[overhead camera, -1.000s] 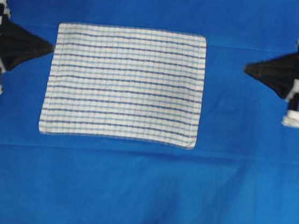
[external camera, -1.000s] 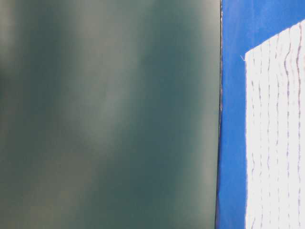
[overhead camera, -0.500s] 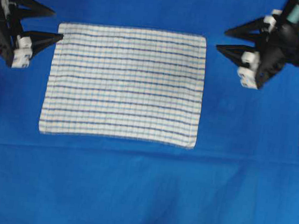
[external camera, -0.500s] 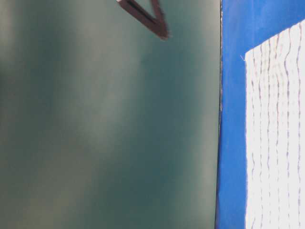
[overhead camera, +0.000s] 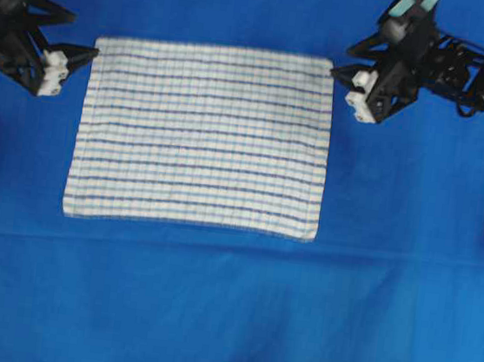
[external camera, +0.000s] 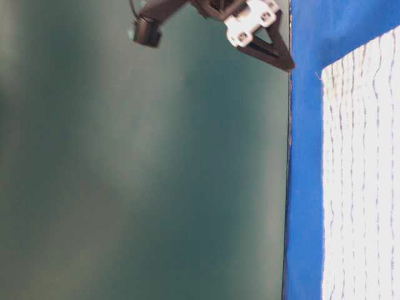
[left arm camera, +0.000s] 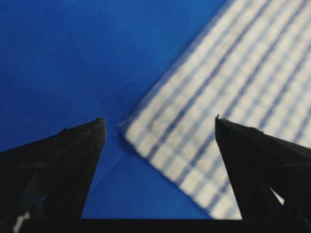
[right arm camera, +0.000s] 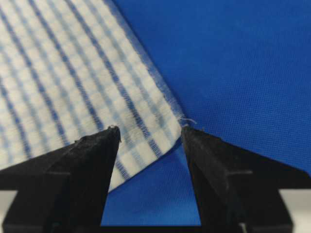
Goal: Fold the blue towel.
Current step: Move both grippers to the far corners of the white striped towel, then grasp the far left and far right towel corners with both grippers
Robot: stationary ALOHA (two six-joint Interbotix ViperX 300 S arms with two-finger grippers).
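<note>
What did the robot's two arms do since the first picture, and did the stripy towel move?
Both arms swung in from the table's sides toward the towel's far corners. The left gripper and the right gripper went from shut to jaws open, each now framing a corner of the blue-striped towel. Neither has taken hold yet. The towel stayed flat and unmoved on the blue table cloth.

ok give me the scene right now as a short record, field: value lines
towel: blue-striped towel lying flat and unfolded on the blue table cover
left tool: left tool open, at the towel's far left corner
right tool: right tool open, fingers either side of the far right corner, not closed on it
contact: right tool does not touch the cloth; cannot tell whether the left tool touches it
fold: not started
</note>
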